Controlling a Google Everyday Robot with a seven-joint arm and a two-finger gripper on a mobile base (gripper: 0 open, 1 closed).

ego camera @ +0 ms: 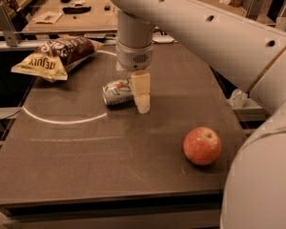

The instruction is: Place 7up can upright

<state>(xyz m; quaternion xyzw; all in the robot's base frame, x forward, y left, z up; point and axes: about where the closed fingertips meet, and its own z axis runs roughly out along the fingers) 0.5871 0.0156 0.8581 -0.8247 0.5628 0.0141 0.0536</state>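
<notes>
Plainly the work is barely begun: the 7up can (115, 92) lies on its side mid-surface (86, 166), at ten o'clock from the apple (202, 145). The gripper (142, 103) stands at its three-o'clock end; it is open and has not clamped on. Lifting and uprighting remain.

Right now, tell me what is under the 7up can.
The 7up can lies on its side on the dark table; nothing else shows beneath it. The tool hangs in front of its right end, so that end and the table below it are hidden.
</notes>
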